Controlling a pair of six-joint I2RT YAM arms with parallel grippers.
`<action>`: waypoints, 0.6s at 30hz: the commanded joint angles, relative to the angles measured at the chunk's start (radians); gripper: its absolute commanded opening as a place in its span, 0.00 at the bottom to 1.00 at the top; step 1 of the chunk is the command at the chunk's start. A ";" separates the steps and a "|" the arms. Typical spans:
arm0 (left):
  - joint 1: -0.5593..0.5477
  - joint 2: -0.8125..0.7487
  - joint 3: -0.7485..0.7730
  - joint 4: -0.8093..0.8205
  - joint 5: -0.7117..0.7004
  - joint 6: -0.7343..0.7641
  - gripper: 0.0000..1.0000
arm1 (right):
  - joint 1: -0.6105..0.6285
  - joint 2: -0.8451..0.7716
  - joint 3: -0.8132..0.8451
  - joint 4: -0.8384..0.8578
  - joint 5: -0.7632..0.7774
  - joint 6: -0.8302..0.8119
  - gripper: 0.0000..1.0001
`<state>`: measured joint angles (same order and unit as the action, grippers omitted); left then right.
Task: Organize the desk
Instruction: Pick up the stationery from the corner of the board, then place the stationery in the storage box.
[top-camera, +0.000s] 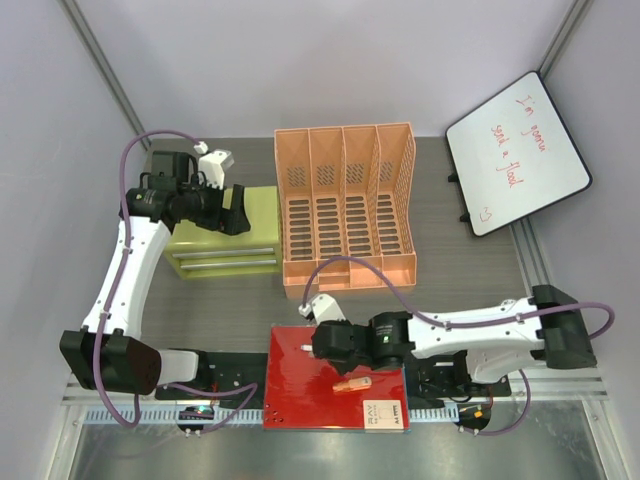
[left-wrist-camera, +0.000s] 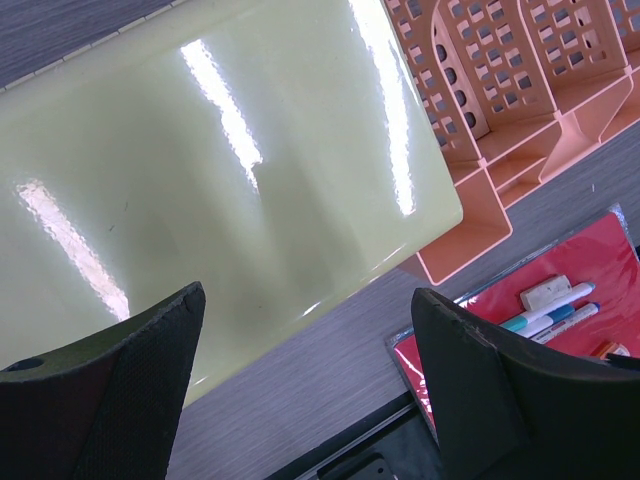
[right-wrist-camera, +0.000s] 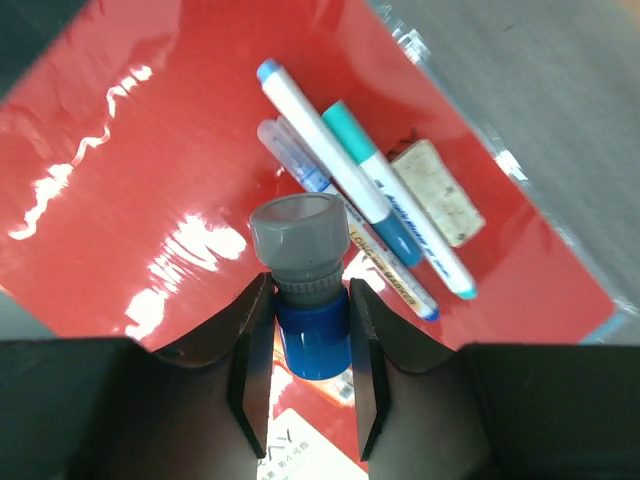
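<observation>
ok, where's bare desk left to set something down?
Bare desk between the file rack and the whiteboard, running forward to the right arm. Another strip in front of the green cabinet, left of the red folder. Crowded: the folder itself, with pens, an eraser and the right gripper closed on a blue stick.

The desk is a large, flat, rectangular tabletop of dark grey wood-grain laminate, lying level. The orange file rack stands on it around the middle, set toward the far side. Bare laminate shows to the right of the rack. In front of the rack the surface ends at a black strip. A silver metal rail borders the desk well to the right of the rack.
</observation>
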<state>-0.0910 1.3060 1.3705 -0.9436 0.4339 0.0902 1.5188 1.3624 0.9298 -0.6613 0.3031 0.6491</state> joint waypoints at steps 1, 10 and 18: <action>0.005 -0.036 0.039 0.003 0.000 0.013 0.85 | -0.028 -0.108 0.135 -0.154 0.178 0.041 0.22; 0.005 -0.042 0.027 0.014 -0.014 0.022 0.85 | -0.515 -0.135 0.182 -0.305 0.373 -0.049 0.01; 0.007 -0.034 0.024 0.017 -0.011 0.029 0.84 | -0.631 -0.052 0.236 -0.198 0.418 -0.411 0.01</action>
<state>-0.0910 1.2953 1.3705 -0.9463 0.4263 0.1051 0.8959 1.3048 1.1206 -0.9314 0.6731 0.4629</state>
